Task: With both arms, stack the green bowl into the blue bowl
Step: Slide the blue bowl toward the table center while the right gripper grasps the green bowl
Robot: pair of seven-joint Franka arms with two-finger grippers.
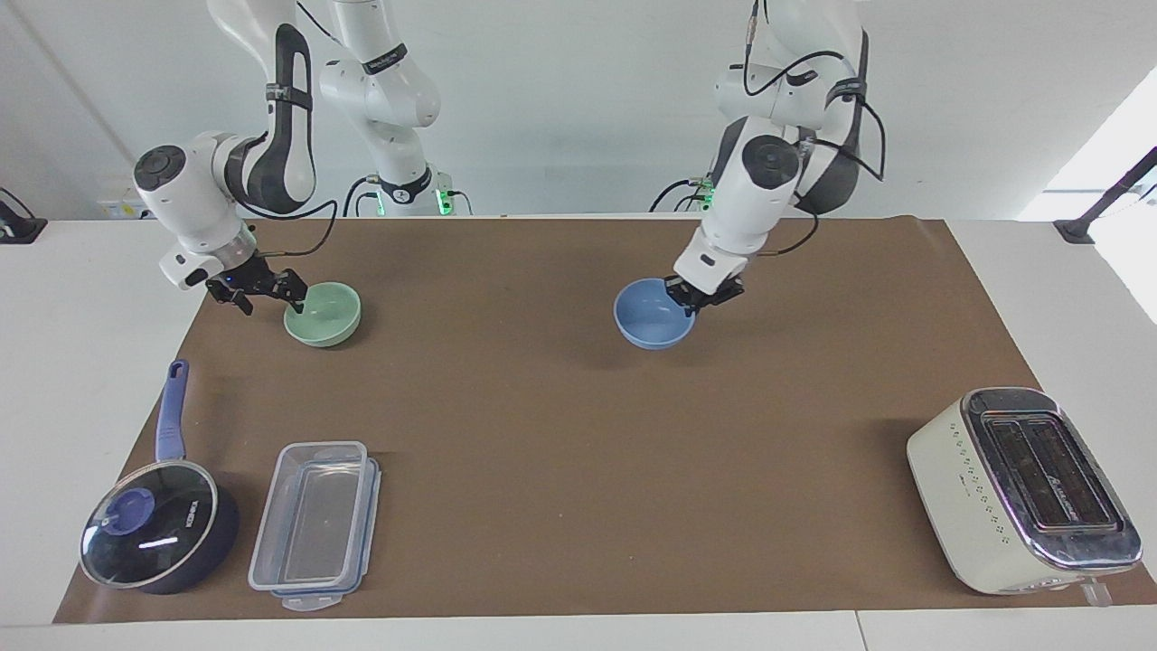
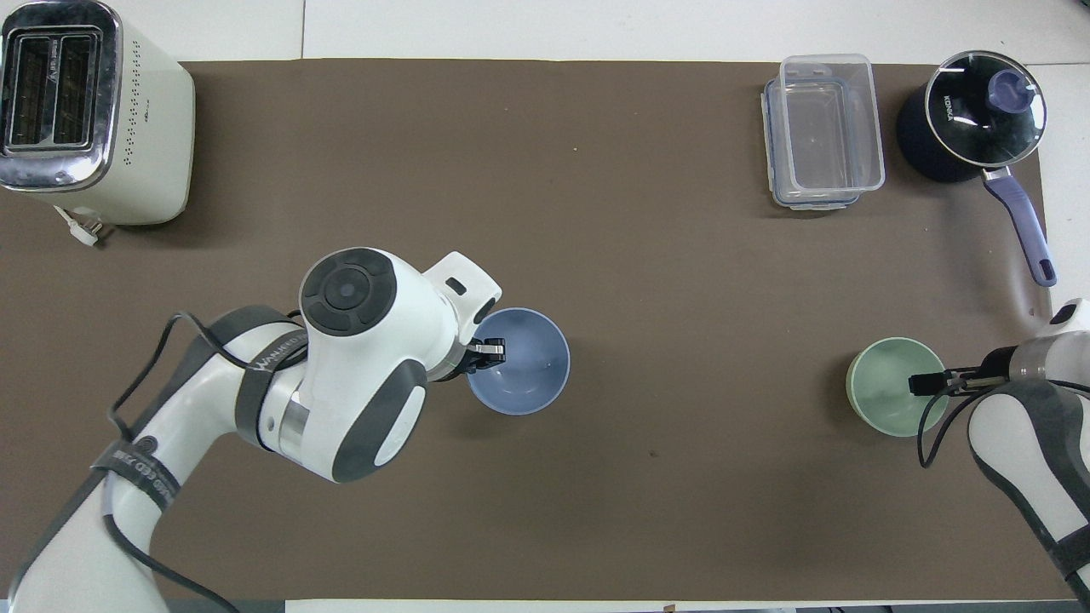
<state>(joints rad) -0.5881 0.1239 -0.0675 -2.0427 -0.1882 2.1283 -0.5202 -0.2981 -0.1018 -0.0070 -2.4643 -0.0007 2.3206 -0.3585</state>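
The green bowl [image 1: 323, 314] sits on the worktop [image 1: 578, 506] at the right arm's end, the right claw [image 1: 264, 291] spread wide at its rim, not yet gripping. Mid-worktop, the left claw [image 1: 703, 296] is clamped on the blue bowl [image 1: 653, 313] by its rim. The bowls remain well apart; the stacking is still to come.

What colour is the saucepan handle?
Purple-blue handle; clearest in the overhead view.
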